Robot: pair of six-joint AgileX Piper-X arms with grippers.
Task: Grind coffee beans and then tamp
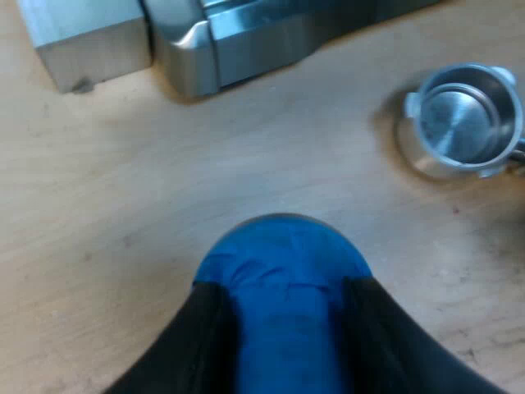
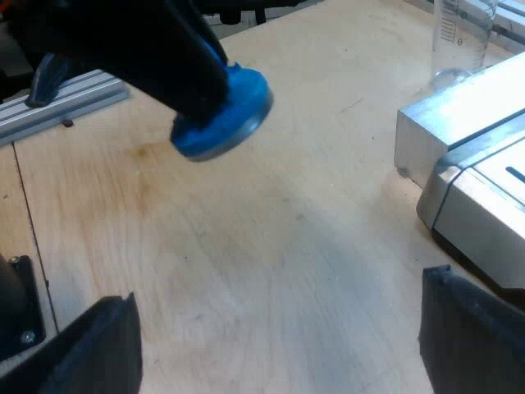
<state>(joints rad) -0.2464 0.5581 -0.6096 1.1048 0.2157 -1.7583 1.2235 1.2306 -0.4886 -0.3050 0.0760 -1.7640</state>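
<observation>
Ideally, left claw [image 1: 285, 287] clamped on the blue tamper [image 1: 283, 246] and right claw [image 2: 279, 328] apart, I had to square it level over the metal holder [image 1: 463, 123] before pressing.

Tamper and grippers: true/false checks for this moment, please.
1. The left gripper is shut on the blue tamper. True.
2. The tamper is pressed into the metal holder. False: the holder lies apart on the table.
3. The right gripper is open and holds nothing. True.
4. The measuring glass is in the right gripper. False: it stands on the table beside the espresso machine.
</observation>
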